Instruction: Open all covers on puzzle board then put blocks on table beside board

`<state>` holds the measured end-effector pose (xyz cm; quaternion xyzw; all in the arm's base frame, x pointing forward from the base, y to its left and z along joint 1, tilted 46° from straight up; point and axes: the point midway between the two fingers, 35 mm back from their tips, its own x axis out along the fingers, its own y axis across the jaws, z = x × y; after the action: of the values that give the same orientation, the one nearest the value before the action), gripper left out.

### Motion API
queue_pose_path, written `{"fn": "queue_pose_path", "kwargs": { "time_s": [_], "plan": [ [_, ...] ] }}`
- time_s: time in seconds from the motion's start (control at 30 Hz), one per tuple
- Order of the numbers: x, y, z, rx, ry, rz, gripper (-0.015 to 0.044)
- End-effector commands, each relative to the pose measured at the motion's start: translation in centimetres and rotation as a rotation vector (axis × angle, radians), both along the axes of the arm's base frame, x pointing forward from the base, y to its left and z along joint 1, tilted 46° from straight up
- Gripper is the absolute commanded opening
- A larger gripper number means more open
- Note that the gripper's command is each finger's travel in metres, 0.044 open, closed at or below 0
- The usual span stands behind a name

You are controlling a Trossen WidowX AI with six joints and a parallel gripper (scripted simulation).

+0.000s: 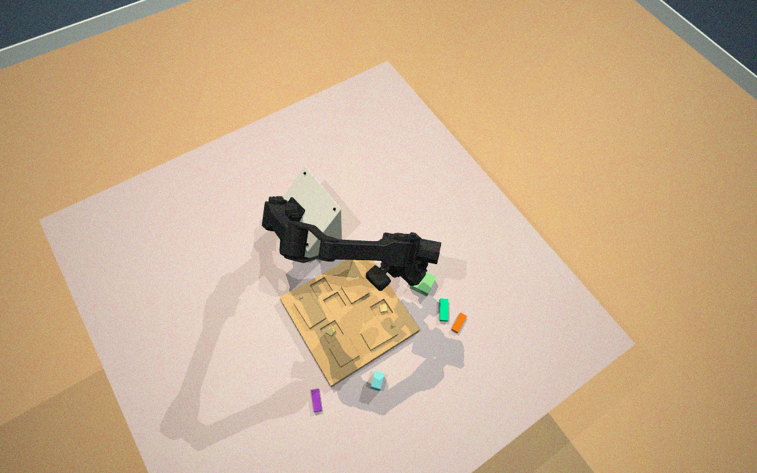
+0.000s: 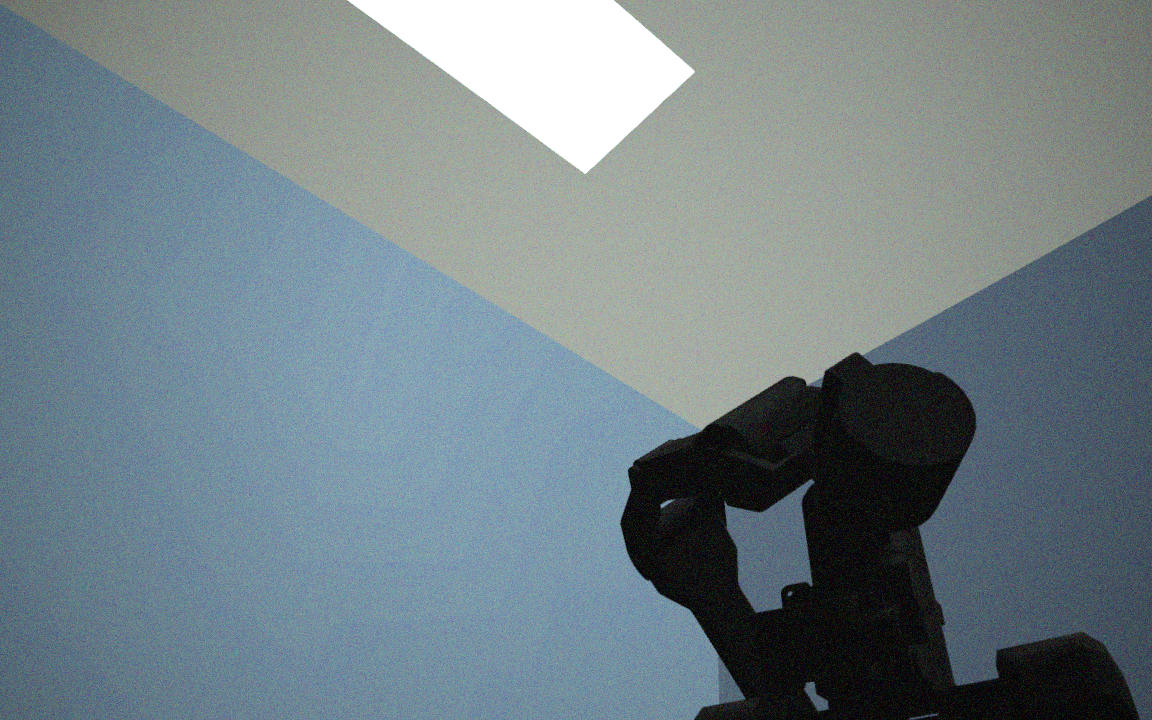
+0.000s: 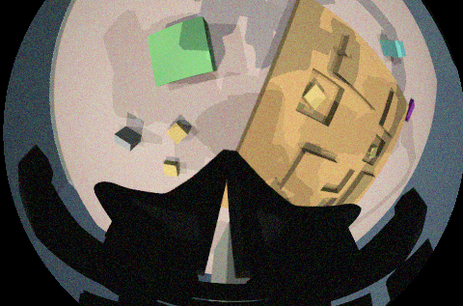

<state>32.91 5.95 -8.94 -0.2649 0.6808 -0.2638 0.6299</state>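
1. A pale mat (image 1: 193, 247) lay across the tan surface (image 1: 604, 146), and the exterior view gave only blue walls, a grey ceiling with a bright light panel (image 2: 526, 71), and the dark arm (image 2: 831, 537) in silhouette.
2. The arm's grey base plate (image 1: 313, 202) sat behind the puzzle board (image 1: 349, 320), which rested flat on the mat, turned like a diamond in the top view.
3. The hand (image 1: 378, 277) hung over the board's far corner, fingers pressed fully together with nothing between them; the wrist view showed only a thin sliver of light between the two black fingers.
4. Several wells showed as open recesses on the board, and small tan blocks sat in some of them; which covers were slid or swung aside was hard to tell at that size.
5. Off the board, on the mat: a light green block (image 1: 424, 284) just beside the far-right edge and partly under the wrist, then a teal block (image 1: 443, 309) and an orange block (image 1: 458, 322) close together farther out.
6. By the near corner lay a cyan block (image 1: 378, 380), just beside the board, and a purple block (image 1: 315, 399), a little apart.
7. The wrist view also caught two small tan cubes (image 3: 179, 130) and a small grey piece (image 3: 129, 138) on the mat, just ahead of the fingers and beside the board's edge.
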Motion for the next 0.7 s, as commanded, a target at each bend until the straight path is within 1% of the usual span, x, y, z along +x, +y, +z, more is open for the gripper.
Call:
{"fn": "queue_pose_path", "kwargs": {
  "time_s": [0.0, 0.23, 0.67],
  "plan": [
    [3.7, -4.1, 3.8, 0.024, 0.485, 0.503, 0.0],
    [4.6, -5.8, 5.1, 0.036, 0.689, 0.7, 0.0],
    [4.7, -6.2, 5.5, 0.036, 0.696, 0.706, 0.0]
  ]
}}
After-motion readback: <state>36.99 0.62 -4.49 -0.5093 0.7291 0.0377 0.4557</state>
